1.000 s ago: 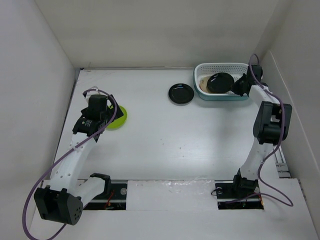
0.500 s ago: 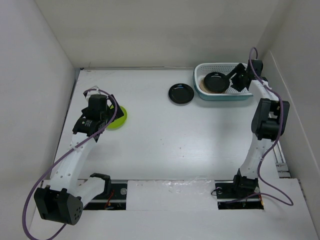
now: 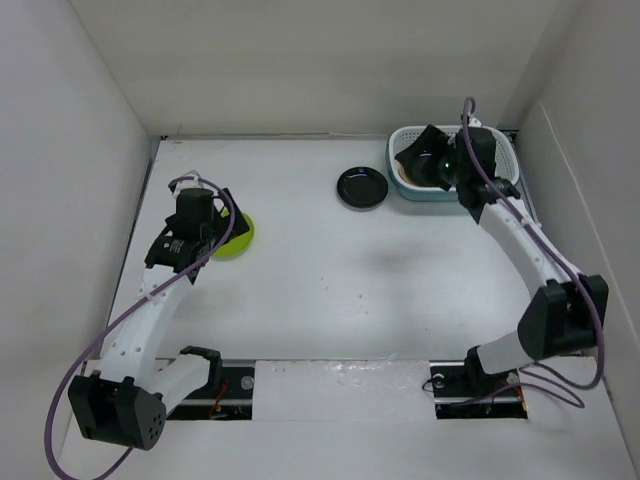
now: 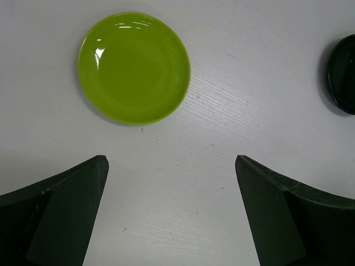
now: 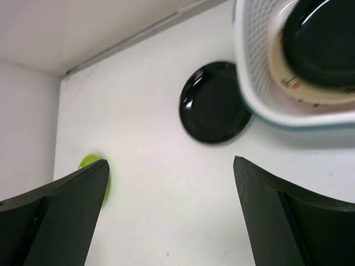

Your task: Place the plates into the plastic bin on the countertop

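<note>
Gaping empty, left fingers and right fingers, lime plate flat, bin lengthwise left-right.

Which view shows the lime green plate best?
Left wrist: the lime green plate lies whole and unobstructed on the countertop. The top external view has it half hidden under the left gripper; the right wrist view catches only a small, distant sliver.
</note>
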Controlling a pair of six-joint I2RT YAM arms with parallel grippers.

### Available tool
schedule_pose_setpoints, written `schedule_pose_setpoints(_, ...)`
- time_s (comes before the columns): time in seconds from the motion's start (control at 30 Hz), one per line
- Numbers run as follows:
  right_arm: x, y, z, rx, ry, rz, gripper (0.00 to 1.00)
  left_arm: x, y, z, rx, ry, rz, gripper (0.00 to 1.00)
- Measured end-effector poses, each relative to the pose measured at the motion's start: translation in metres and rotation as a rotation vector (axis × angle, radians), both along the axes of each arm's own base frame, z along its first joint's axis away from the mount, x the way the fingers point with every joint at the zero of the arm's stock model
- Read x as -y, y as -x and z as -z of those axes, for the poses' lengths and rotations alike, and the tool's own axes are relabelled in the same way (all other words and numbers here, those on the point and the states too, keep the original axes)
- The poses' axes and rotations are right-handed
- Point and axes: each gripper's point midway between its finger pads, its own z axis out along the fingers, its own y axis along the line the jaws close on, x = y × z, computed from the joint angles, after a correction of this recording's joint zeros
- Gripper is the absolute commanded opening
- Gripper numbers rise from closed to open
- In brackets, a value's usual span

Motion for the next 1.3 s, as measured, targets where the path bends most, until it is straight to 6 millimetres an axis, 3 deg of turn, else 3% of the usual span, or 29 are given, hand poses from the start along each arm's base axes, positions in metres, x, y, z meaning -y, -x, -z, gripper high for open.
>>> schedule_pose_setpoints(0.07, -0.018, 0.03, 0.003, 0.012, -0.007, -0.047, 1.0, 0.006, -0.001, -0.001, 0.004, 0.021, 0.026, 1.0)
schedule_pose_setpoints(0.23, -0.028, 0.094, 0.03, -0.035, -0.012, -0.072, 1.0, 0.044, -0.02, -0.002, 0.03, 0.156, 0.133, 1.0)
schedule_pose_setpoints(0.3, -0.029, 0.118, 0.027, -0.018, -0.019, -0.082, 1.0, 0.07, -0.035, 0.003, 0.03, 0.203, 0.172, 1.0)
schedule_pose_setpoints(0.37, -0.028, 0.138, 0.012, 0.023, -0.034, -0.092, 1.0, 0.109, -0.057, 0.018, -0.008, 0.251, 0.235, 1.0)
schedule_pose_setpoints(0.43, -0.024, 0.151, -0.011, 0.085, -0.054, -0.092, 1.0, 0.143, -0.088, 0.023, -0.001, 0.307, 0.278, 1.0)
schedule_pose_setpoints(0.53, -0.02, 0.166, -0.034, 0.15, -0.078, -0.103, 1.0, 0.189, -0.142, 0.073, -0.063, 0.359, 0.309, 1.0)
schedule_pose_setpoints(0.67, -0.022, 0.181, -0.035, 0.141, -0.09, -0.142, 1.0, 0.227, -0.191, 0.139, -0.124, 0.421, 0.327, 1.0)
schedule_pose_setpoints(0.77, -0.024, 0.19, -0.028, 0.121, -0.094, -0.166, 1.0, 0.25, -0.223, 0.119, -0.037, 0.466, 0.36, 0.97)
schedule_pose_setpoints(0.83, -0.024, 0.196, -0.025, 0.111, -0.096, -0.178, 1.0, 0.262, -0.232, 0.119, -0.025, 0.479, 0.369, 0.93)
schedule_pose_setpoints(0.93, -0.024, 0.201, -0.021, 0.095, -0.097, -0.182, 1.0, 0.274, -0.243, 0.134, -0.043, 0.492, 0.366, 0.77)
schedule_pose_setpoints(1.07, -0.02, 0.201, -0.016, 0.078, -0.092, -0.17, 1.0, 0.285, -0.258, 0.138, -0.047, 0.499, 0.365, 0.56)
schedule_pose_setpoints(1.1, -0.019, 0.201, -0.016, 0.077, -0.092, -0.167, 1.0, 0.287, -0.261, 0.138, -0.047, 0.502, 0.364, 0.41)
schedule_pose_setpoints(1.2, -0.015, 0.199, -0.016, 0.073, -0.094, -0.156, 1.0, 0.286, -0.26, 0.15, -0.082, 0.493, 0.347, 0.18)
schedule_pose_setpoints(1.3, -0.014, 0.196, -0.014, 0.067, -0.097, -0.159, 1.0, 0.284, -0.259, 0.156, -0.103, 0.482, 0.338, 0.0)
